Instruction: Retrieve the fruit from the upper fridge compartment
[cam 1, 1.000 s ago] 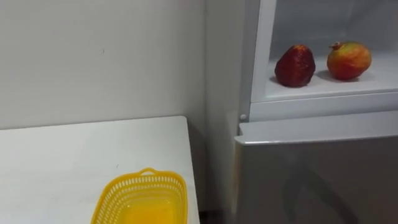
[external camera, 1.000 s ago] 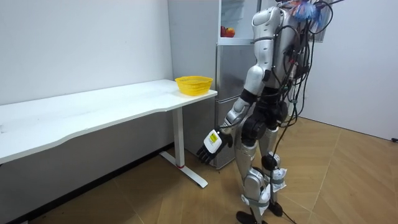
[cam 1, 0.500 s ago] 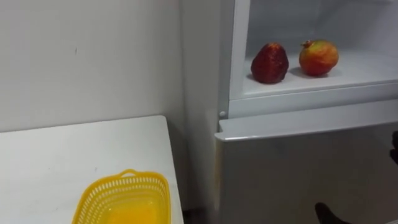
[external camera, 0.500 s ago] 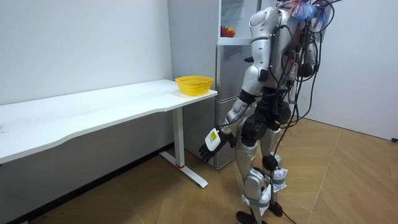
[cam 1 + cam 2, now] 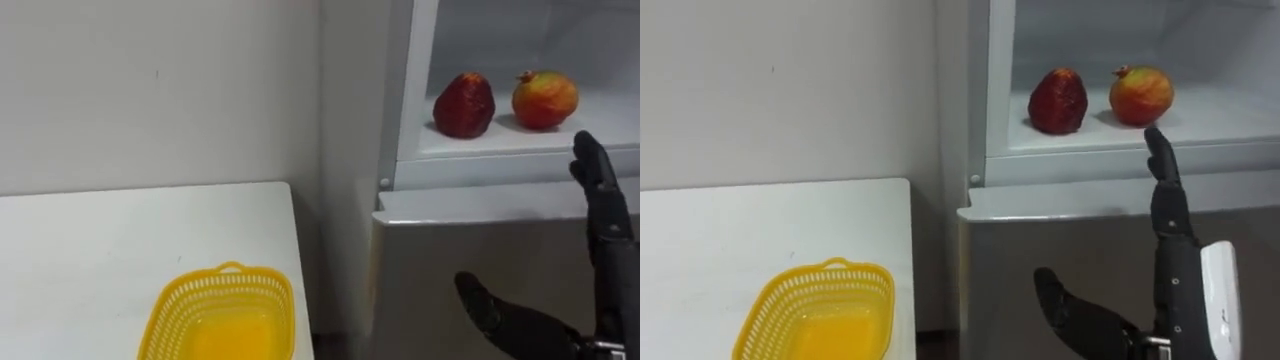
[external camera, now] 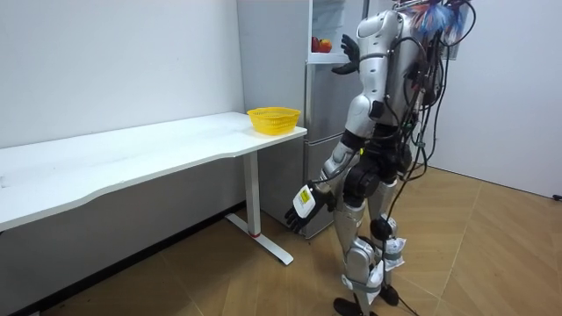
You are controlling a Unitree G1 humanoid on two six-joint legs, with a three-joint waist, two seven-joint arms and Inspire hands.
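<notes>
Right hand (image 5: 1168, 225) has risen before the fridge shelf (image 5: 1090, 140).

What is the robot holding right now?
Nothing. Its right hand reaches toward the fridge shelf with straight fingers, and its left hand hangs open by its leg.

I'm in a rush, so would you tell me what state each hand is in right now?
Left hand: open, hanging low, holding nothing.
Right hand: open, fingers straight, holding nothing.
</notes>
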